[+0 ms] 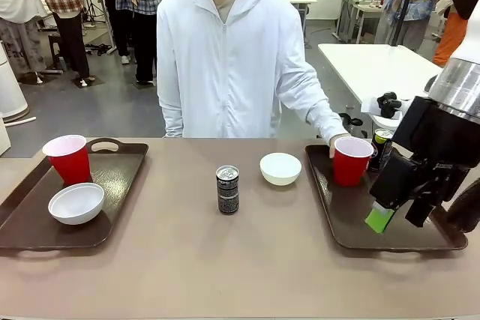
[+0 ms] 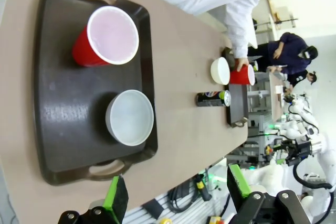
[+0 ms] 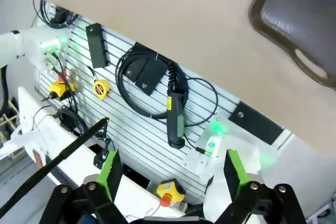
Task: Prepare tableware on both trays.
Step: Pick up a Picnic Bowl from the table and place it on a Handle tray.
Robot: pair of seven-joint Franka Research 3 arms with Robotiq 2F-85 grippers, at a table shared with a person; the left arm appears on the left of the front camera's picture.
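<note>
The front camera faces across the table (image 1: pixel 180 260) to the person (image 1: pixel 225 58); the left wrist camera, high above, shares both trays (image 2: pixel 58 129) with it; the right wrist camera sees the right tray (image 3: pixel 310 19) at its near end.

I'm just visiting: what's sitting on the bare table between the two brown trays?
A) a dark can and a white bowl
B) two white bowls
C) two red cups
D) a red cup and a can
A: the dark can and a white bowl stand on the table, between the left tray and the right tray.
</note>
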